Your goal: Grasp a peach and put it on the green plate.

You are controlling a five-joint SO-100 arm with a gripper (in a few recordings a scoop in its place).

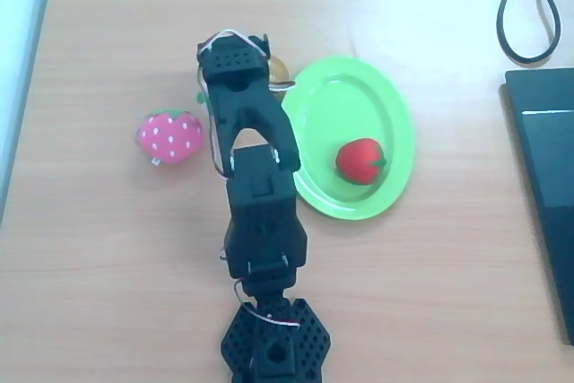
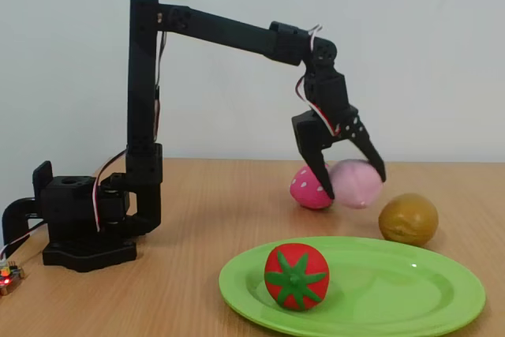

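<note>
Nearest the fixed camera sits the green plate point(image 2: 371, 293), a big lime oval that already has a red fruit point(image 2: 296, 275) parked on its left half, so there's free room on the right half for a drop.

Next in size is the black arm point(image 2: 146, 140), reaching out from its base and bending down at the wrist. Its gripper point(image 2: 353, 183) has both fingers wrapped around the peach point(image 2: 357, 183), one on each side, and the fruit looks lifted just off the wood, so the hold seems good enough to carry it.

From the overhead view the gripper point(image 1: 235, 65) hangs just beside the plate's point(image 1: 395, 105) far-left rim, not over it yet, so I'd guess a short swing over the rim comes next.

Smaller bits: a brownish fruit point(image 2: 408, 219) sits right by the rim, and the pink strawberry point(image 1: 169, 135) lies well off on the other side of the arm.
</note>
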